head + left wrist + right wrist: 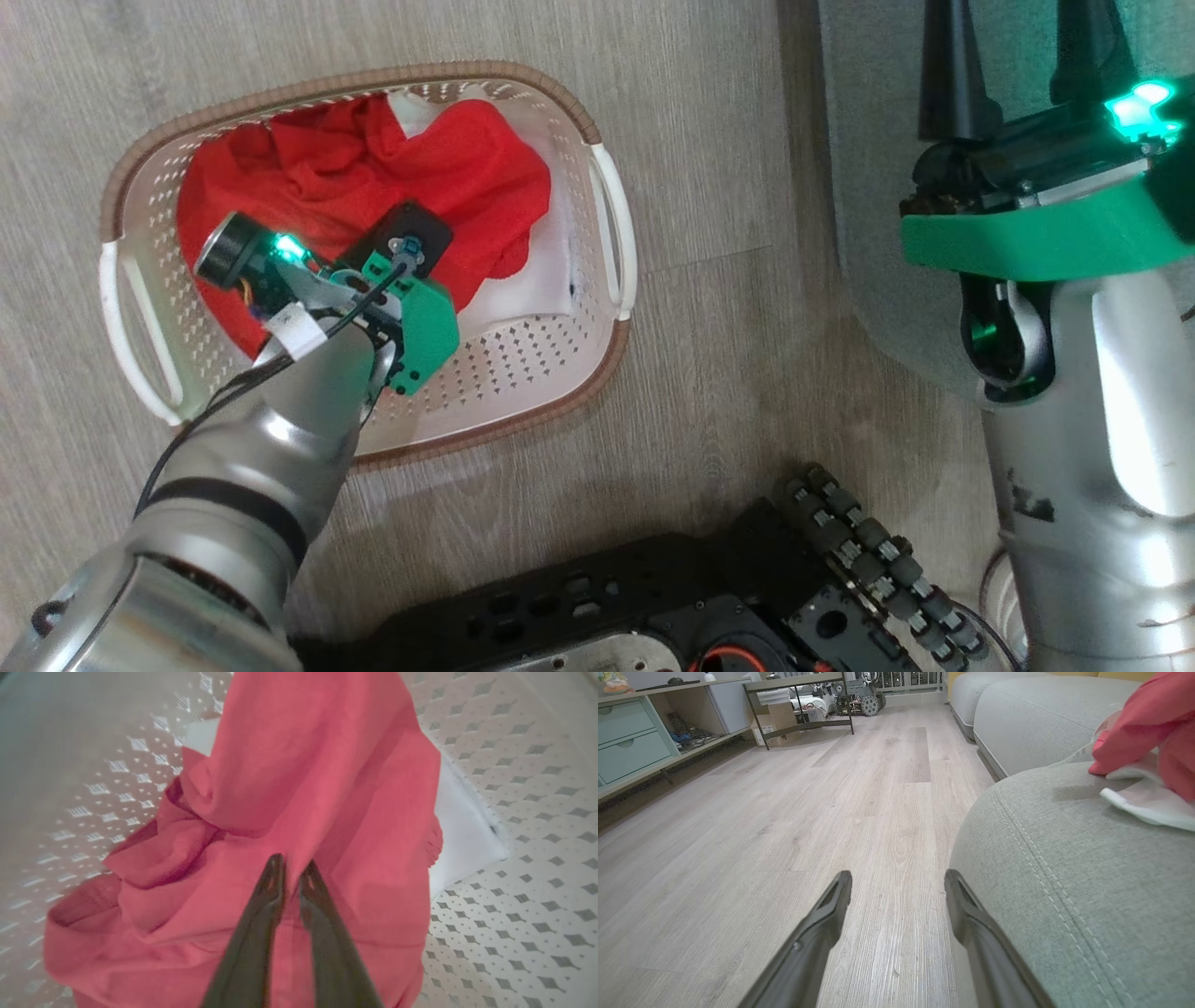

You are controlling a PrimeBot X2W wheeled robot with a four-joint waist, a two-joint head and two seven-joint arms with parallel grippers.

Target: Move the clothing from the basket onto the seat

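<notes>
While my left end effector (292, 870) reaches down into the basket (523, 373), its two dark fingers stand narrow, and I judge them pinched on a raised fold of the red clothing (299, 765). That heap lies crumpled across the basket's far half, partly over a white cloth (462, 826) on the flat bottom. Off to the side, my right end effector (897, 880) hangs wide and holds nothing, just beside the rounded corner of the seat (1064, 882) and above the wood floor (784, 835). One red garment (1153, 728) already lies on that cushion.

The grip looks thin. It takes a single ridge of slippery fabric, which could slide out on the lift. The folds are also bunched together, so a pull might drag the white cloth along, catch on the rim, or tip the light basket.
</notes>
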